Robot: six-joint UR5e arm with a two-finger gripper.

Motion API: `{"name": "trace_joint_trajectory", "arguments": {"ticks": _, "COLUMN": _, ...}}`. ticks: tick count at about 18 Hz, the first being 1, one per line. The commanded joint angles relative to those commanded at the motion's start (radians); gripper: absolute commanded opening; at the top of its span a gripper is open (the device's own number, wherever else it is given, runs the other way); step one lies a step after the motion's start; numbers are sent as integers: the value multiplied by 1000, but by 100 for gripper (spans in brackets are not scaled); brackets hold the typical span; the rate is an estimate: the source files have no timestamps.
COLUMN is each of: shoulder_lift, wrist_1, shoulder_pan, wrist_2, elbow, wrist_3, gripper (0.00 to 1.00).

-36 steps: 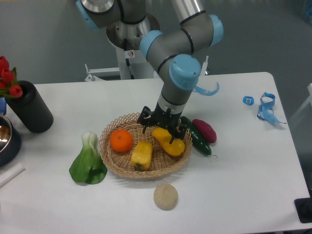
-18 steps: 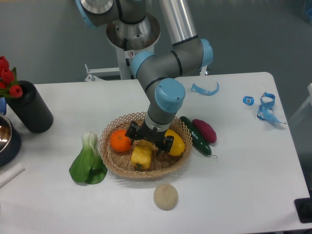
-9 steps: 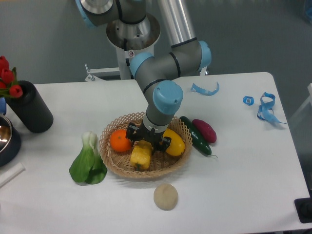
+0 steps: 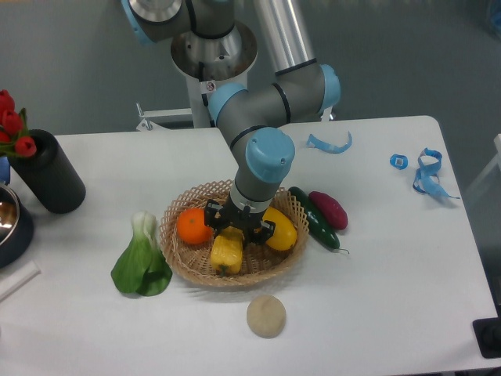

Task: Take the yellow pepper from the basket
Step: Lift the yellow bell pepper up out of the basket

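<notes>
The yellow pepper (image 4: 227,254) lies in the middle of the wicker basket (image 4: 182,266), between a round orange (image 4: 193,225) and a smooth yellow fruit (image 4: 283,231). My gripper (image 4: 237,232) points down over the pepper's far end. Its jaws stand close against either side of that end, and the fingertips are partly hidden behind the pepper. The pepper rests on the basket floor.
A green cucumber (image 4: 317,221) and a purple sweet potato (image 4: 329,208) lie just right of the basket. A bok choy (image 4: 141,258) lies to its left and a beige round thing (image 4: 266,316) in front. A black cylinder (image 4: 48,172) and blue tape scraps (image 4: 427,174) sit farther off.
My gripper moved left from over the smooth yellow fruit to the pepper, came down on it, and its jaws drew in. In the last half second almost nothing moved.
</notes>
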Motion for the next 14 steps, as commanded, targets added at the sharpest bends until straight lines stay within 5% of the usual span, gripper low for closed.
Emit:
{"name": "trace_joint_trajectory", "arguments": {"ticks": 10, "shoulder_lift": 60, "wrist_1": -8, "shoulder_pan": 83, "wrist_2": 2, "elbow": 55, "wrist_3": 17, "gripper": 26}}
{"name": "trace_joint_trajectory", "arguments": {"ticks": 14, "shoulder_lift": 80, "wrist_1": -8, "shoulder_pan": 136, "wrist_2": 54, "elbow": 81, "wrist_3": 125, "gripper": 26}}
